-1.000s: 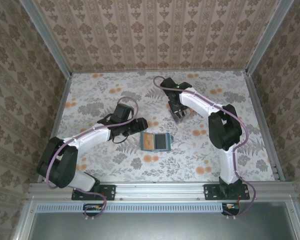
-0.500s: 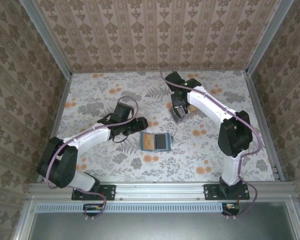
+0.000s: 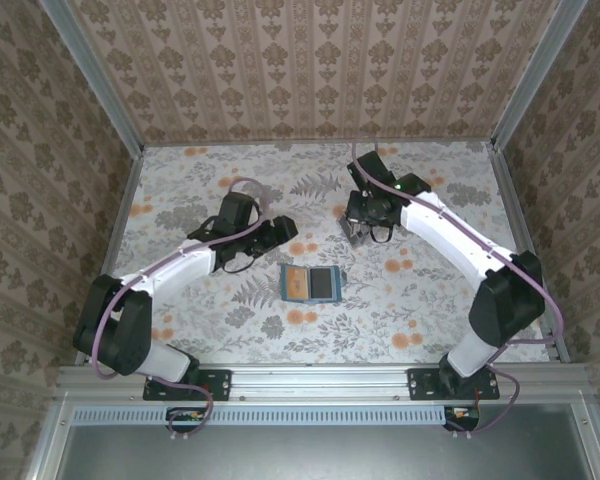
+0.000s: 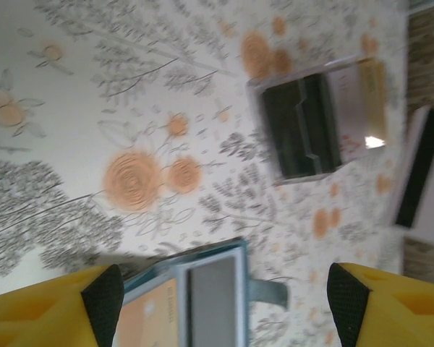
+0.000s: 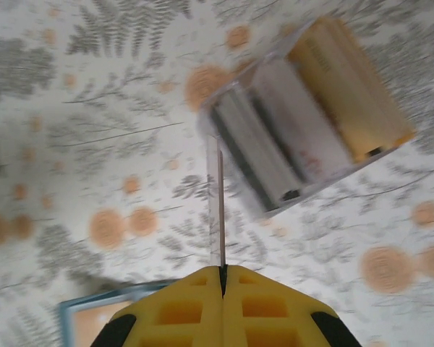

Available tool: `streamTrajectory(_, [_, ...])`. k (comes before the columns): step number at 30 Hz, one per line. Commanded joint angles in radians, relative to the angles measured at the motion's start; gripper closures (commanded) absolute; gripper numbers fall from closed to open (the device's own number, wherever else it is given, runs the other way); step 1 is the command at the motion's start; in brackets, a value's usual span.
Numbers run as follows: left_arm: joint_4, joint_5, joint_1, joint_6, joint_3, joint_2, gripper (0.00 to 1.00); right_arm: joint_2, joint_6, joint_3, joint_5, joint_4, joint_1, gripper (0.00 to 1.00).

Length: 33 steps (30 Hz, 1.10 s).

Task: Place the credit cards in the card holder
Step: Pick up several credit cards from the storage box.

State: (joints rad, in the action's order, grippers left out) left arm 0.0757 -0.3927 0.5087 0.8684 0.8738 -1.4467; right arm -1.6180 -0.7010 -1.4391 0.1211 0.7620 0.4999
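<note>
The card holder lies open mid-table, a tan credit card in its left half. It also fills the bottom of the left wrist view as the card holder with the tan card. My left gripper hovers open just above and behind it, nothing between its fingers. My right gripper is shut on a thin pale credit card, seen edge-on, beside the small box of cards. From the left wrist, that held card shows a dark stripe.
The clear box with the other cards stands on the floral table behind the wallet, right of centre. Patterned walls and metal rails close in the table on three sides. Open floral surface lies left and right of the wallet.
The right arm has swung its elbow out to the right while its gripper stays by the box, holding a card. The left gripper has drawn slightly up and back from the wallet.
</note>
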Motion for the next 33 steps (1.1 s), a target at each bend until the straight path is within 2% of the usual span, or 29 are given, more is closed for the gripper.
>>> streamTrajectory(1, [-0.141,-0.148,-0.028,0.079,0.024,-0.012,0.22,0.068,-0.12,0.078,-0.194,-0.167,0.009,0.99])
streamTrajectory(4, [-0.192,-0.211,-0.04,0.112,0.05,-0.042,0.22,0.093,-0.144,0.101,-0.272,-0.21,0.01,0.99])
streamTrajectory(10, [-0.396,-0.348,-0.044,0.242,0.057,-0.123,0.25,0.128,-0.201,0.174,-0.407,-0.329,0.008,0.99])
streamTrajectory(13, [-0.457,-0.356,-0.047,0.279,0.046,-0.128,0.28,0.126,-0.207,0.181,-0.423,-0.331,0.008,0.99])
streamTrajectory(25, [-0.475,-0.403,-0.039,0.308,0.063,-0.163,0.36,0.123,-0.26,0.217,-0.519,-0.429,0.003,0.98])
streamTrajectory(27, [-0.471,-0.406,-0.036,0.306,0.064,-0.163,0.39,0.122,-0.256,0.217,-0.532,-0.436,0.001,0.98])
streamTrajectory(33, [-0.512,-0.412,-0.035,0.335,0.046,-0.146,0.56,0.109,-0.249,0.232,-0.59,-0.472,-0.014,0.98])
